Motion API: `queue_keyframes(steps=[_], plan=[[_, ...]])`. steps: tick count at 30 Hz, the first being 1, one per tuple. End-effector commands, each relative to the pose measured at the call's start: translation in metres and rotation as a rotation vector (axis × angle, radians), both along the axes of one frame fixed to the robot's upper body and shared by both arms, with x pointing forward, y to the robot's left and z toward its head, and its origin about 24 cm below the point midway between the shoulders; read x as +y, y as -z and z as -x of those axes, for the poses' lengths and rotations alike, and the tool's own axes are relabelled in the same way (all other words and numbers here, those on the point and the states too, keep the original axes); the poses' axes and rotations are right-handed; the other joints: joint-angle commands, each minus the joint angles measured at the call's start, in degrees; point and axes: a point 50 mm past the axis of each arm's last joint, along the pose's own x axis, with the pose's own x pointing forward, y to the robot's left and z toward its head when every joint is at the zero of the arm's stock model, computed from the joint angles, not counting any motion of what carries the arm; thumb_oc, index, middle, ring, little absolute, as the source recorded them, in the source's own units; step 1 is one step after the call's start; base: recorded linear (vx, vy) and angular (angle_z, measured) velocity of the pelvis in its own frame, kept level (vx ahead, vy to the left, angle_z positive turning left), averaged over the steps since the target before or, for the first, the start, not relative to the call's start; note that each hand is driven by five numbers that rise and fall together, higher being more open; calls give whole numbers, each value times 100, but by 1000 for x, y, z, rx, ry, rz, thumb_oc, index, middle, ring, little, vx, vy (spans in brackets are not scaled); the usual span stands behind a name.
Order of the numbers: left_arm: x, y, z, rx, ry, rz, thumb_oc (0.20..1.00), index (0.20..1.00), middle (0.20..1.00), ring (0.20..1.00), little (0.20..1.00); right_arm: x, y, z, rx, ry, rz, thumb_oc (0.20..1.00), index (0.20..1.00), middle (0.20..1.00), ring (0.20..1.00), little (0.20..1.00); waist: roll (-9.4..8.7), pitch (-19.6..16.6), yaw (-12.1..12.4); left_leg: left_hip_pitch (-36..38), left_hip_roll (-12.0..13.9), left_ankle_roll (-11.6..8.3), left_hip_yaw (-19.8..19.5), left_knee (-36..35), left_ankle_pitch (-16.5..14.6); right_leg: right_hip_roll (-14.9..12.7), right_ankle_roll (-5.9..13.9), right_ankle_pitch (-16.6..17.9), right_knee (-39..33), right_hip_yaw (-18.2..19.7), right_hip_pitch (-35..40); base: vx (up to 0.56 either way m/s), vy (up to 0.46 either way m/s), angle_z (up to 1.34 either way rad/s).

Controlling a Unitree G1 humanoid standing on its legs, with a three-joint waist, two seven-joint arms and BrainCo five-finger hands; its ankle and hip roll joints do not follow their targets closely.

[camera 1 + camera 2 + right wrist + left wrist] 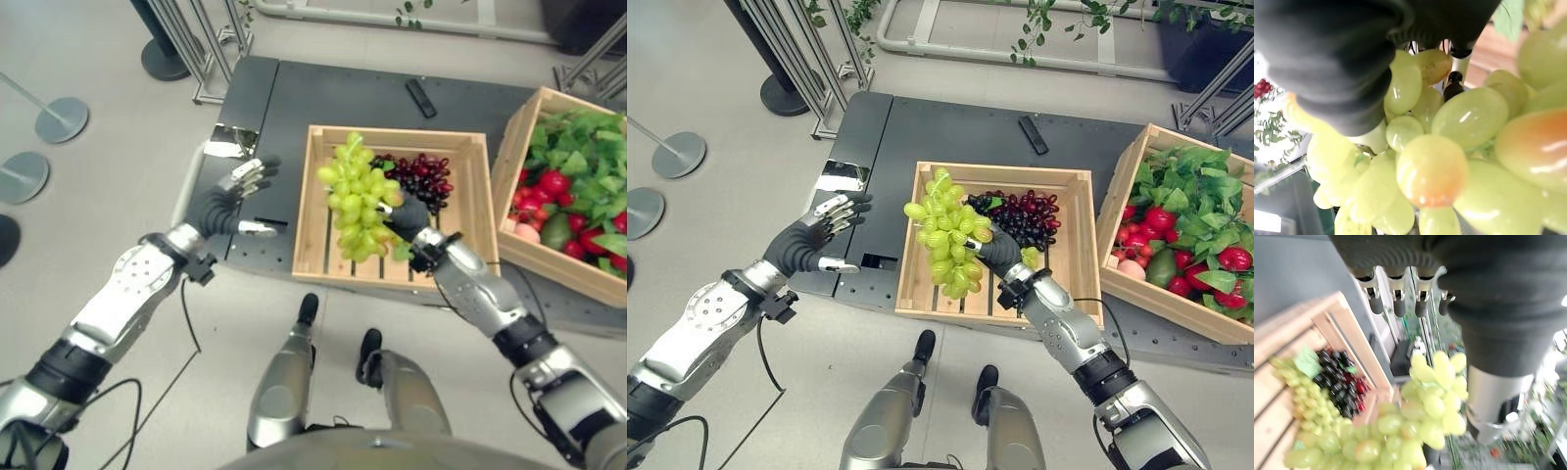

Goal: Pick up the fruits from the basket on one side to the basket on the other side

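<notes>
My right hand [1002,253] is shut on a bunch of green grapes [942,233], held above the left half of the middle wooden crate [921,284]; the grapes [1449,147] press close against the fingers in the right wrist view. Dark red grapes [1024,215] lie in that crate's far right corner, with a few green ones [1030,258] by the hand. My left hand [813,240] hovers open over the dark table [950,127], just left of the crate, fingers [1396,298] straight.
A second wooden crate [1117,279] at the right holds red fruits, an avocado and green leaves. A black remote [1033,134] lies on the table behind the middle crate. Stanchion bases [61,118] and metal frames stand on the floor at the left.
</notes>
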Motion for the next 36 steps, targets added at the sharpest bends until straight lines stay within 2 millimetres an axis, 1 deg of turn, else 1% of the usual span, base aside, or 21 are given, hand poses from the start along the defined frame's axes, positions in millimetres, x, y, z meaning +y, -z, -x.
queue_keyframes(steps=[1, 3, 5, 6, 7, 8, 9, 12, 13, 17, 20, 26, 36], plan=[[-1, -8, 2, -29, 14, 38, 1000, 1000, 1000, 1000, 1000, 23, -50, 4, -266, -75, -32, 200, 200, 200, 200, 200, -303, -293, -165, 54, 106, 27, 109, 273, -481, -473, 840, 544, -580, 256, 264, -3, 4, -4], [-3, -7, -1, -26, 13, 42, 1000, 1000, 1000, 1000, 1000, 23, -57, 3, -293, -72, -29, 200, 200, 200, 200, 200, -331, -297, -182, 50, 108, 37, 132, 302, -501, -471, 840, 546, -578, 280, 257, -2, 3, -2], [-3, -7, -1, -28, 15, 36, 1000, 1000, 1000, 1000, 1000, 23, -59, 3, -300, -70, -27, 200, 200, 200, 200, 200, -340, -298, -178, 51, 109, 41, 137, 309, -509, -468, 839, 548, -580, 281, 256, -1, -2, -3], [-4, -7, 0, -27, 19, 29, 1000, 1000, 1000, 1000, 1000, 25, -63, 3, -326, -72, -15, 200, 200, 200, 200, 200, -358, -299, -180, 50, 112, 47, 144, 323, -521, -466, 842, 553, -581, 287, 254, -3, 6, -9], [-4, -5, 0, -16, 18, 22, 1000, 1000, 1000, 1000, 1000, 26, -72, 4, -382, -74, 25, 200, 200, 200, 200, 200, -390, -313, -191, 48, 126, 56, 160, 339, -539, -456, 847, 556, -583, 317, 247, -3, 6, -10], [-4, -5, -1, -16, 18, 22, 1000, 1000, 1000, 1000, 1000, 26, -72, 4, -383, -74, 25, 200, 200, 200, 200, 200, -389, -312, -190, 48, 126, 57, 161, 341, -540, -456, 847, 556, -582, 318, 247, 0, 10, -8], [-5, -4, -1, -12, 24, 12, 1000, 1000, 1000, 1000, 1000, 28, -80, 5, -436, -74, 55, 200, 200, 200, 200, 200, -424, -322, -205, 53, 137, 64, 176, 348, -559, -446, 849, 549, -593, 330, 253, 0, 2, -6], [-5, -2, -2, 0, 26, 11, 1000, 1000, 1000, 1000, 1000, 32, -82, 6, -455, -76, 62, 200, 200, 200, 200, 200, -460, -331, -204, 58, 143, 78, 184, 399, -596, -435, 848, 541, -569, 363, 255, -2, 6, -6], [-4, -2, -2, 3, 24, 12, 1000, 1000, 1000, 1000, 1000, 36, -85, 9, -489, -89, 89, 200, 200, 200, 200, 200, -469, -342, -205, 67, 147, 79, 193, 407, -610, -429, 850, 536, -568, 372, 255, 1, 5, -6], [-2, 0, -1, 11, 15, 34, 1000, 1000, 1000, 1000, 1000, 40, -91, 12, -556, -105, 168, 200, 200, 200, 200, 200, -507, -369, -205, 94, 169, 90, 229, 444, -651, -412, 843, 521, -538, 414, 253, 8, 4, -4], [-2, 3, -1, 14, 4, 51, 1000, 1000, 1000, 1000, 1000, 46, -87, 14, -552, -133, 181, 200, 200, 200, 200, 200, -519, -387, -212, 107, 185, 92, 246, 453, -666, -396, 838, 508, -517, 440, 244, 9, 3, -8], [-3, 8, 0, 17, -19, 107, 1000, 1000, 1000, 1000, 1000, 54, -86, 19, -614, -159, 276, 200, 200, 200, 200, 200, -534, -405, -213, 126, 207, 84, 253, 449, -674, -363, 824, 484, -533, 451, 244, 8, -6, -4], [-6, 15, 0, 28, -38, 148, 1000, 1000, 1000, 1000, 1000, 56, -78, 20, -641, -152, 369, 200, 200, 200, 200, 200, -571, -419, -208, 113, 215, 81, 243, 454, -683, -350, 809, 478, -549, 440, 254, 1, 0, -1]])
